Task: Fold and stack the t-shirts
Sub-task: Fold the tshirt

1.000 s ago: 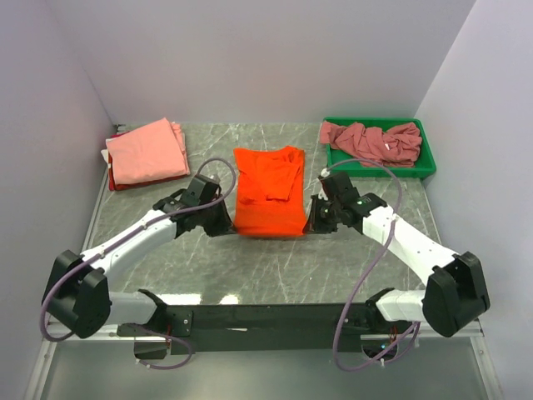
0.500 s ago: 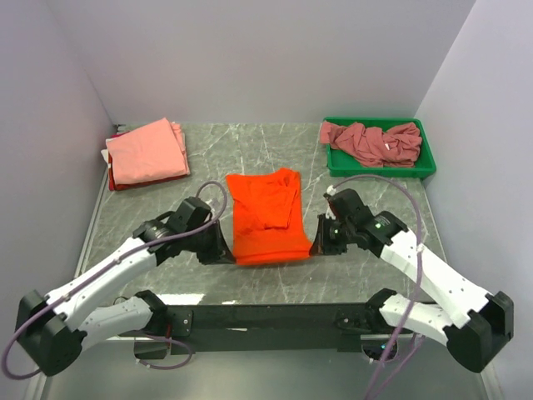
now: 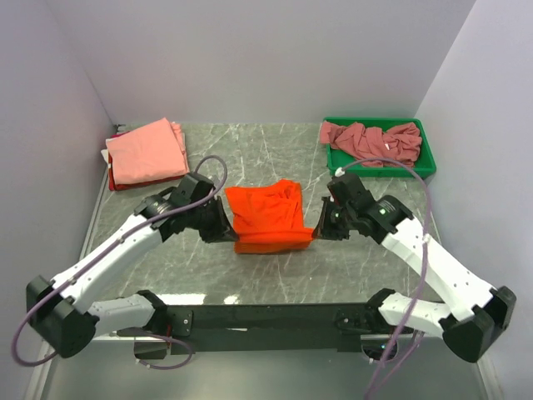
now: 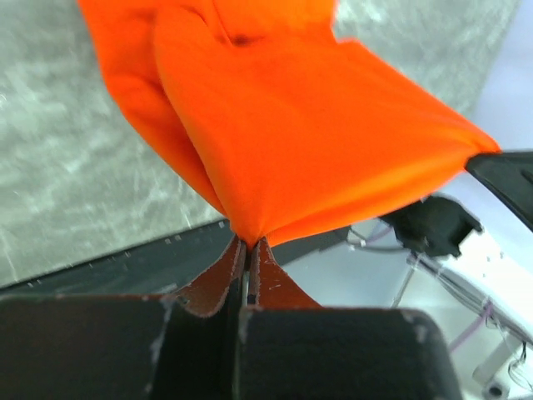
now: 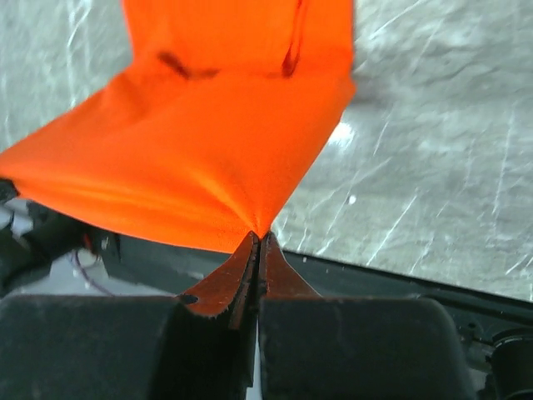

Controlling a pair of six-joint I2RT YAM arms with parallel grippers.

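Two arms reach over a grey, marble-patterned desk (image 3: pixel 275 275) enclosed by plain pale walls on three sides. The left arm (image 3: pixel 117 250) and the right arm (image 3: pixel 425 250) angle inward and meet the work item at the middle of the desk.

1. Orange t-shirt (image 3: pixel 266 218): located at desk centre, between the two arms. Its near edge is raised off the desk and stretched taut from one claw to the other. The far part, with the collar, lies on the desk surface.

2. Green plastic bin (image 3: pixel 383 170): located at the far right corner, well apart from the orange t-shirt. It holds crumpled dusty rose-mauve t-shirts (image 3: pixel 371 140) that fill it and rise above the rim.

3. Salmon-pink t-shirt (image 3: pixel 146 150): folded flat at the far left corner, beside the wall. A dark red item (image 3: pixel 125 185) shows beneath its near edge; its type cannot be determined.

4. Left claw (image 3: pixel 228 239): closed tight on the near left corner of the orange t-shirt. The wrist view shows the cloth pinched between the two pads and fanning outward from them.

5. Right claw (image 3: pixel 315 236): closed tight on the near right corner of the same t-shirt, with the cloth gathered to a point at the pads.

Obstructions: both wrists and the lifted cloth hide the desk directly beneath the raised edge.
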